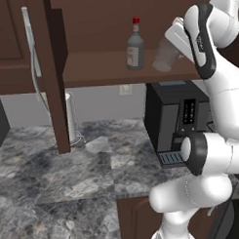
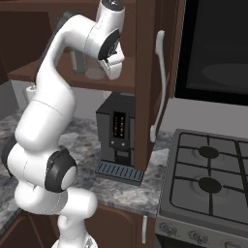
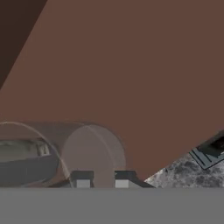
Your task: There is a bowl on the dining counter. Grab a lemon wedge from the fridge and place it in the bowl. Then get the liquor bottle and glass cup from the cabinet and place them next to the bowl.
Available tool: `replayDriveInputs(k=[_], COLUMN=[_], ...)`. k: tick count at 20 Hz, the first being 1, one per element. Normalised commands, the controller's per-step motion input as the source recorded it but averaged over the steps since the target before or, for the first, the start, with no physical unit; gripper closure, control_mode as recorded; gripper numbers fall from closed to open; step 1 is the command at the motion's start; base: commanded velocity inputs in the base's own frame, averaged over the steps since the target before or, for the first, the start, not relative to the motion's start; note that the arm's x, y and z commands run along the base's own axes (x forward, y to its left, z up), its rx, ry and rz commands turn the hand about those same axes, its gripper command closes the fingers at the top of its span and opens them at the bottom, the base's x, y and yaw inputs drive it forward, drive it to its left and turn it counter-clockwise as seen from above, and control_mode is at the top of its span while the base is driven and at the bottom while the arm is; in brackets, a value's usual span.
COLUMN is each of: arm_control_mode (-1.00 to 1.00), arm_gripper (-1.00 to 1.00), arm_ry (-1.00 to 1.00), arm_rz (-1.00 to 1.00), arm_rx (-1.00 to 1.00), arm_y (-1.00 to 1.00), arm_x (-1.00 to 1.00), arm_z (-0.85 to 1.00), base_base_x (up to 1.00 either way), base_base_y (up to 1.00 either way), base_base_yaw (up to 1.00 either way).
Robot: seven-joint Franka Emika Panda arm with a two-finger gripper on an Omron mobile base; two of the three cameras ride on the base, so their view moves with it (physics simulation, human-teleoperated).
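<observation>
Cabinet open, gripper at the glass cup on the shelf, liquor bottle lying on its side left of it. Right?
Not quite. In the left base view the liquor bottle stands upright on the cabinet shelf, red cap on top. The rest holds: door open, gripper at the glass cup, bottle to its left.

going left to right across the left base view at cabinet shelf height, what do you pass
silver bar handle → open cabinet door edge-on → liquor bottle → glass cup → gripper at the cup
</observation>
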Motion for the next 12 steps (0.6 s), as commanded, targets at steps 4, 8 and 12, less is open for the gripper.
replayDriveInputs(k=[4, 8, 12], arm_control_mode=[-1.00, -1.00, -1.00], arm_gripper=[1.00, 1.00, 1.00], arm_ry=[-0.12, -0.04, 0.00], arm_rz=[0.00, 0.01, 0.07], arm_rx=[0.00, -0.02, -0.11], arm_y=[0.31, 0.07, 0.00], arm_x=[-0.98, -1.00, -1.00], arm_z=[0.00, 0.00, 0.00], base_base_x=[0.00, 0.00, 0.00], base_base_y=[0.00, 0.00, 0.00], base_base_yaw=[0.00, 0.00, 0.00])
